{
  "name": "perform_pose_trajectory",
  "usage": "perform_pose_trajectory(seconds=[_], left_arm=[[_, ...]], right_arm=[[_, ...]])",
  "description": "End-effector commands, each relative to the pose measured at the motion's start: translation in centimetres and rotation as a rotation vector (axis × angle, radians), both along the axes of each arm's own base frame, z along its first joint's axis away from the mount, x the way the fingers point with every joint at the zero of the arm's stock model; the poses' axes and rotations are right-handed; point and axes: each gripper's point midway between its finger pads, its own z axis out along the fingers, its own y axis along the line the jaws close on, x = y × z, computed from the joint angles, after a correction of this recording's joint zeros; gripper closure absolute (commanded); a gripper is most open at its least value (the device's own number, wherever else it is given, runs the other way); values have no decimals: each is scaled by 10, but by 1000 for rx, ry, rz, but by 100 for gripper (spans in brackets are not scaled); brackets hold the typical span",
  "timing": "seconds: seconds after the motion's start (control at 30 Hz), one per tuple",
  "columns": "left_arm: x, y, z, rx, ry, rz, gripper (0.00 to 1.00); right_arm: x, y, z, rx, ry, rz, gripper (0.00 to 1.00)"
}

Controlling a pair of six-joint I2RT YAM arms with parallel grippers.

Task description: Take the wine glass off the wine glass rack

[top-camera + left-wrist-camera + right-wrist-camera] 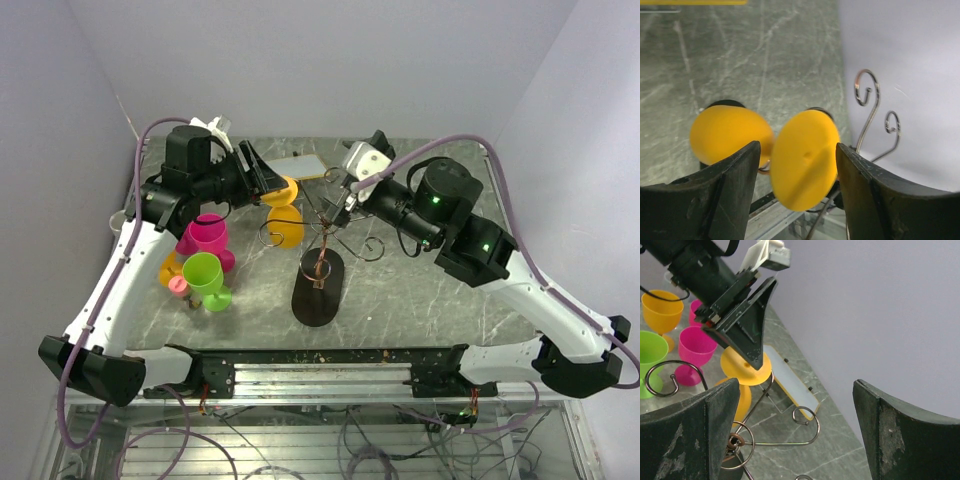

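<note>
A yellow wine glass (284, 222) hangs upside down from a scroll arm of the wine glass rack (321, 258), a dark wire stand on a black oval base. My left gripper (266, 181) is open at the glass's foot. In the left wrist view the yellow foot disc (805, 159) sits between the two fingers of the left gripper (797, 146), with the bowl (727, 134) behind. My right gripper (342, 192) is open and empty just right of the rack top. In its own view the right gripper (796, 385) looks down on the scroll hooks (809, 416) and the foot (747, 371).
A pink glass (206, 236), a green glass (205, 276) and an orange glass (168, 268) stand at the left, under my left arm. A white board with a yellow rim (302, 165) lies behind the rack. Purple walls enclose the table.
</note>
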Motion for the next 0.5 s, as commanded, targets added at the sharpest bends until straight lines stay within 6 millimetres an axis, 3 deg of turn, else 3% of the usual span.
perform_pose_trajectory(seconds=[0.0, 0.2, 0.47], left_arm=[[2, 27, 14, 76, -55, 160, 28], [-7, 11, 9, 13, -27, 97, 34], [-11, 10, 6, 27, -6, 93, 46]], right_arm=[[-4, -14, 18, 59, -31, -17, 6], [-6, -23, 21, 69, -54, -34, 5], [-9, -30, 21, 78, -61, -38, 4]])
